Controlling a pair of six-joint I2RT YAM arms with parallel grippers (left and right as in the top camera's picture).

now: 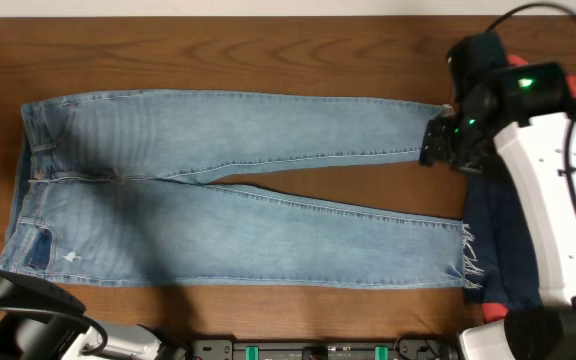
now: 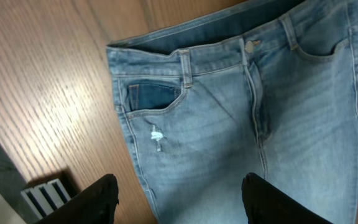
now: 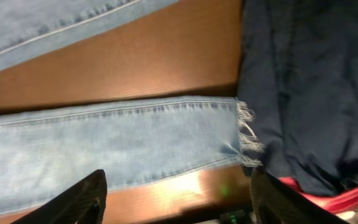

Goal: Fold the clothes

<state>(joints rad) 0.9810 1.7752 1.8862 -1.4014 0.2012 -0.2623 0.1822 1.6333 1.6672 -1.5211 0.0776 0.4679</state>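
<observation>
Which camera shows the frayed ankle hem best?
The right wrist view: the frayed hem sits right of its centre, threads distinct. Overhead shows it small; the left wrist view shows only the jeans' waist.

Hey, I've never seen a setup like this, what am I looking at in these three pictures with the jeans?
Two robot arms work at a wooden table. One picture looks straight down from above; the other two come from cameras on each arm's wrist, so the dark shapes at their bottom edges are that arm's own fingers.

A pair of light-blue jeans lies flat and unfolded, waist at the left of the overhead view. A dark navy garment lies past the frayed hems.

The left gripper hovers open above the waist. The right gripper hovers open above one ankle. Neither holds anything.
</observation>
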